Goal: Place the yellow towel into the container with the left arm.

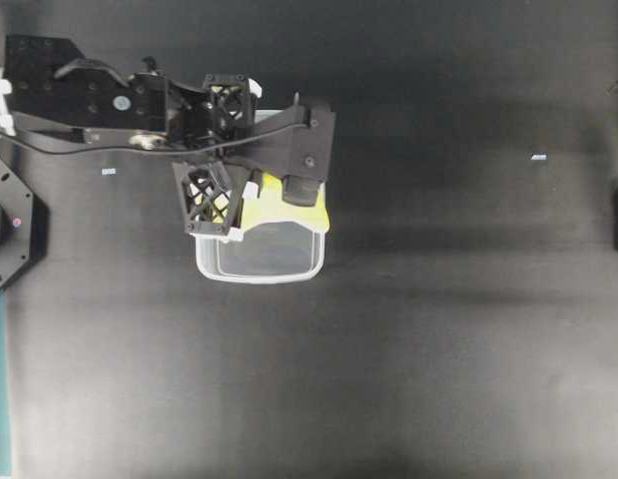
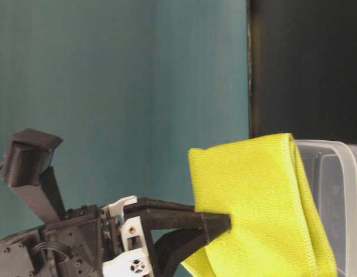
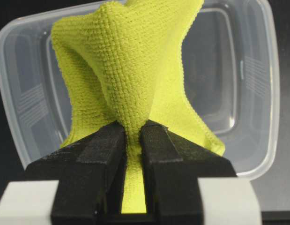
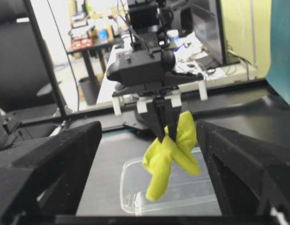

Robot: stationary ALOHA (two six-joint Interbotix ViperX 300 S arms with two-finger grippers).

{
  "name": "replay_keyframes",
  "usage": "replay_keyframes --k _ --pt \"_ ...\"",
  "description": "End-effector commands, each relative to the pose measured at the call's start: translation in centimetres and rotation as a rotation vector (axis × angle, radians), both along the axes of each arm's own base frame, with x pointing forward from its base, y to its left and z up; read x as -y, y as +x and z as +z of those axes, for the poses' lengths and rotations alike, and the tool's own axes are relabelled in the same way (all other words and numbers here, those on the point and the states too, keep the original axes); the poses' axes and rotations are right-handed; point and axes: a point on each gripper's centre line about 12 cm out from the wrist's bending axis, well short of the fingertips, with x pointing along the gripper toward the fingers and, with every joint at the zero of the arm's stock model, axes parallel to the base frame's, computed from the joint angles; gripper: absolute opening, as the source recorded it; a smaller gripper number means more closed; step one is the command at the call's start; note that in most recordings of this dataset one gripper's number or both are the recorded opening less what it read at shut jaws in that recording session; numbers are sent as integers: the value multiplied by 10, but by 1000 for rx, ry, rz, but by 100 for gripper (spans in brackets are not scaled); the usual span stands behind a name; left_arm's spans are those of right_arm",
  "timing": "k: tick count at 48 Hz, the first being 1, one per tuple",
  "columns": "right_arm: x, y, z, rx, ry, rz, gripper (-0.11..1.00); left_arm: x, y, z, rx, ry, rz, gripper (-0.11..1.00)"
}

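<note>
The yellow towel [image 1: 289, 212] hangs bunched from my left gripper [image 1: 301, 190], which is shut on its top fold. It hangs over the far part of the clear container [image 1: 269, 274], its lower end down near the tub's inside. In the left wrist view the black fingers [image 3: 102, 150] pinch the towel [image 3: 130, 70] with the container [image 3: 257, 93] right below. The right wrist view shows the towel [image 4: 170, 152] dangling above the container [image 4: 135, 187] from the left gripper [image 4: 164, 136]. My right gripper [image 4: 147, 133] is open and empty, well away on the other side.
The black table top [image 1: 438, 329] surrounds the tub. The left gripper's body and lattice parts [image 1: 204, 200] lie over the tub's far left part. A teal wall [image 2: 120, 86] stands behind. Small white markers [image 1: 537, 157] lie on the table.
</note>
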Motion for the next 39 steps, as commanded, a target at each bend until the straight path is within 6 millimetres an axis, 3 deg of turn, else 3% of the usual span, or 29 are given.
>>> replay_keyframes --k 1,6,15,20,30,39 --pt "0 2 3 3 4 0 79 0 1 3 17 6 -3 7" --pt "0 2 2 0 5 0 79 -2 0 0 8 3 7 14" --pt "0 2 0 -3 5 -1 78 -4 -3 -4 -3 0 20 70" --pt "0 2 -1 -6 8 1 78 -7 -2 5 25 -3 35 89" --pt "0 -1 -3 -3 6 -1 78 -4 -18 57 168 -32 101 89" --pt "0 -1 -6 -6 6 -1 78 -1 -58 94 348 -54 130 88"
